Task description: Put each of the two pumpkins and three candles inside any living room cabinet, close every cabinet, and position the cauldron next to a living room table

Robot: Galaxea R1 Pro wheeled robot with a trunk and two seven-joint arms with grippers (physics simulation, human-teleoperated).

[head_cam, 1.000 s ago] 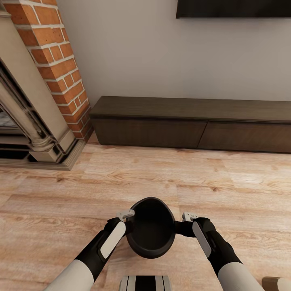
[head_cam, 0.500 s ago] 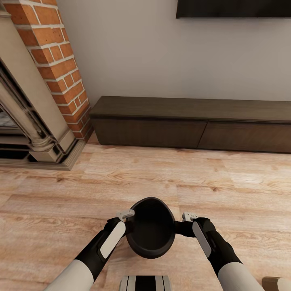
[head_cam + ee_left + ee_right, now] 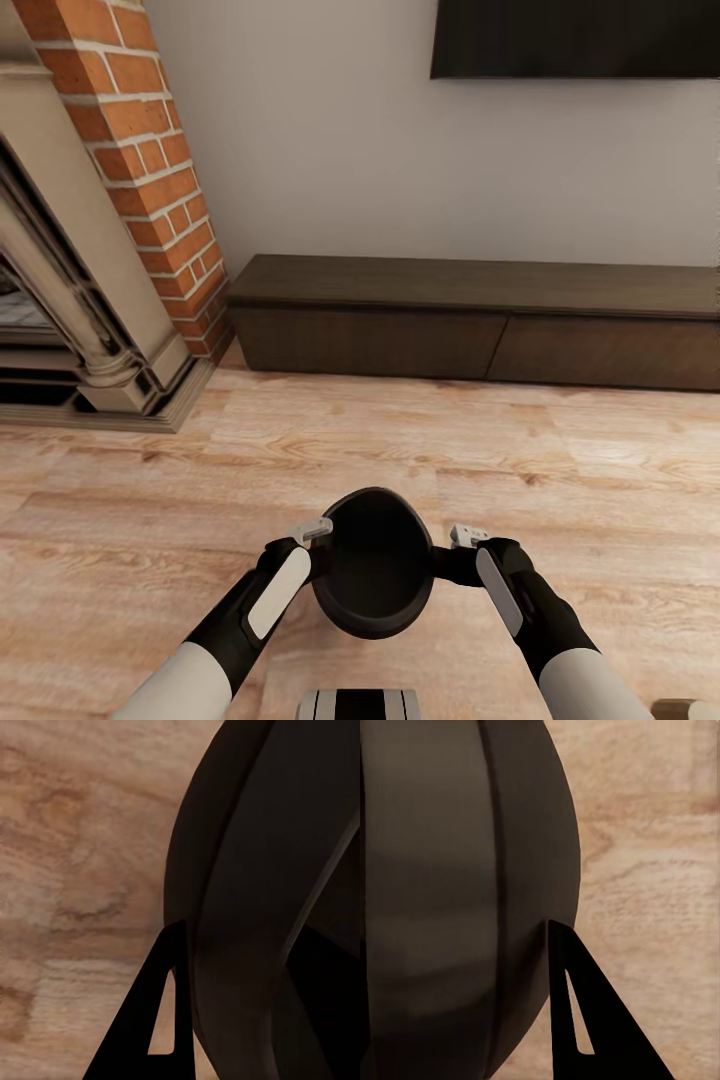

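— What's the room like from where you're driving?

— I've got light wood-plank floor (image 3: 300, 440) stretching ahead to a pale wall. Along its foot sits the long, low dark-brown cabinet (image 3: 480, 330), both wide fronts flush and shut. To its left stands the brick fireplace (image 3: 150, 190) with its beige carved surround (image 3: 90, 310), and a dark screen (image 3: 575, 38) hangs high on the wall.

— And the pot?

— The black cauldron (image 3: 372, 575) is up off the floor, close in front of my trunk, mouth open toward the camera. My left gripper (image 3: 312, 532) presses its left side and my right gripper (image 3: 466, 537) its right — the pot is squeezed between the two arms. In each wrist view one dark finger (image 3: 154, 1020) lies against the rounded belly (image 3: 457, 892), planks behind it. Whether either set of jaws is itself spread or clenched, I cannot tell.

— Anything different from half a second back?

— Only my viewpoint: the cabinet sits lower in the picture and more of the screen shows, so the camera moved. The cauldron and both arms look the same.
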